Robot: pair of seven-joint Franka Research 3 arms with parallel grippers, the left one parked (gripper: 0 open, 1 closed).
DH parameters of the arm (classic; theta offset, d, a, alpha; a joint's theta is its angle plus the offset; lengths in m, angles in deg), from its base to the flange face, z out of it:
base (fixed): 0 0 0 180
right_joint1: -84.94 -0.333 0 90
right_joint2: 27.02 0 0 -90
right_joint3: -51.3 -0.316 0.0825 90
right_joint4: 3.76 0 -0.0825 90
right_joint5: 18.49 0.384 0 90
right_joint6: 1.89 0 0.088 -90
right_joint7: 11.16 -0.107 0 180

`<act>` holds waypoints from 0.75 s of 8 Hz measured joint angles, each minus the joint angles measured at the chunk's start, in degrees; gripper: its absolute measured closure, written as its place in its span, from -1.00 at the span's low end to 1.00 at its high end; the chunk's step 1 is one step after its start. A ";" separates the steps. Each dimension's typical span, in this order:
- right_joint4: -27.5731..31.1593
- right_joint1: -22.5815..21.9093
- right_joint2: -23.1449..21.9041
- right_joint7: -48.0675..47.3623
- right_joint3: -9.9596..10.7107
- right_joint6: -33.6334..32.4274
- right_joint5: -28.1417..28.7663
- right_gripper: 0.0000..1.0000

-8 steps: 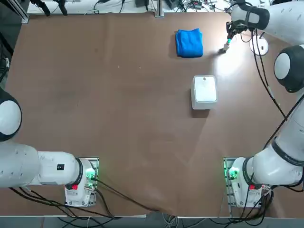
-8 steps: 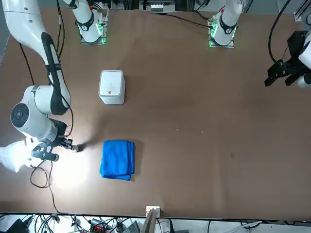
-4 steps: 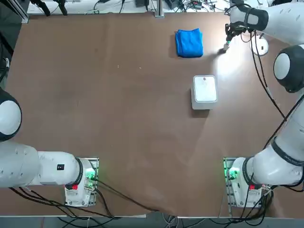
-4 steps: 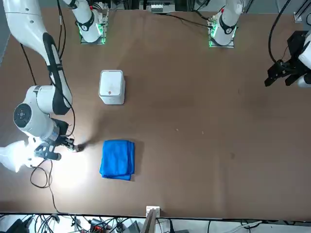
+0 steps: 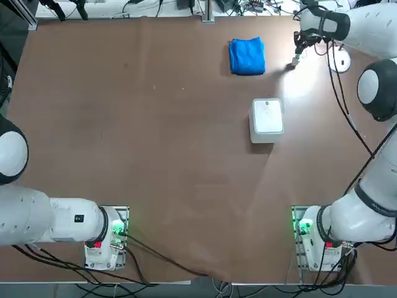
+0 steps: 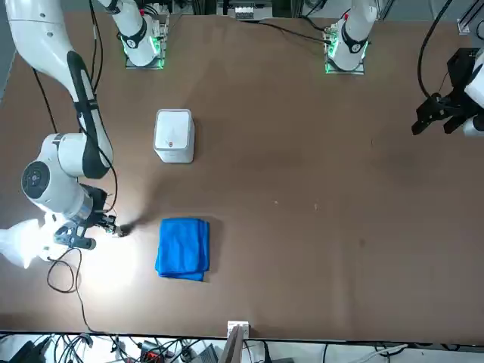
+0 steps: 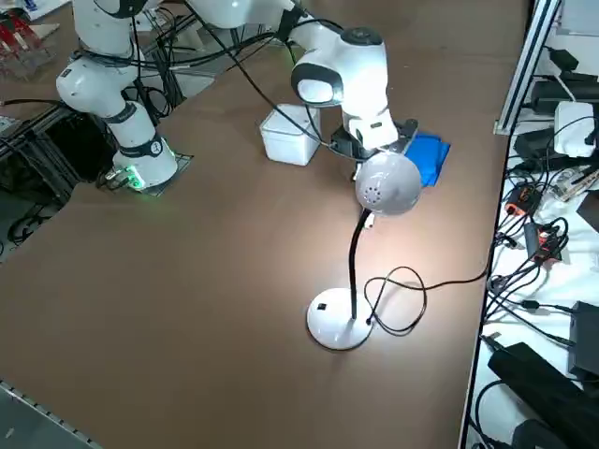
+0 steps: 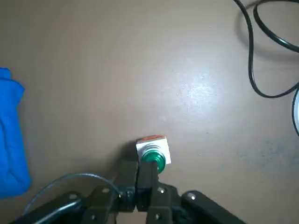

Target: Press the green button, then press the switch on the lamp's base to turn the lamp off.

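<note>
The right gripper (image 8: pixel 138 179) hangs just over the green button (image 8: pixel 153 158), at the far right part of the table (image 5: pixel 155 155) as seen from above. Its two fingers (image 8: pixel 148 179) are pressed tight together and hold nothing. The fingertips sit at the near edge of the button's green top. I cannot tell if they touch it.

The table is big and brown. The lamp (image 7: pixel 360 243) stands near its right edge, close to the gripper. The lamp has a thin black stem that bends, and a round head (image 7: pixel 387 184). It is lit, and a bright patch shines on the table around the button. A black cable (image 7: pixel 412 290) curls away from it.

The white square box (image 5: pixel 267 118) sits nearer the robot. The blue cloth (image 5: pixel 247 56) lies folded just to the left of the button in the top view.

The lamp's base (image 7: pixel 339 323) is a flat white round disc. The switch (image 7: pixel 321 307) is a small dark dot on it.

The green button is the smallest thing. It has a green top on a small pale body.
</note>
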 joint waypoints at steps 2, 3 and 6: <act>0.14 -0.09 0.39 -0.81 -0.04 0.52 0.02 0.97; 0.16 -0.09 0.42 -0.96 -0.03 0.64 0.02 0.97; 1.55 0.03 0.16 -1.13 0.00 2.07 0.15 0.97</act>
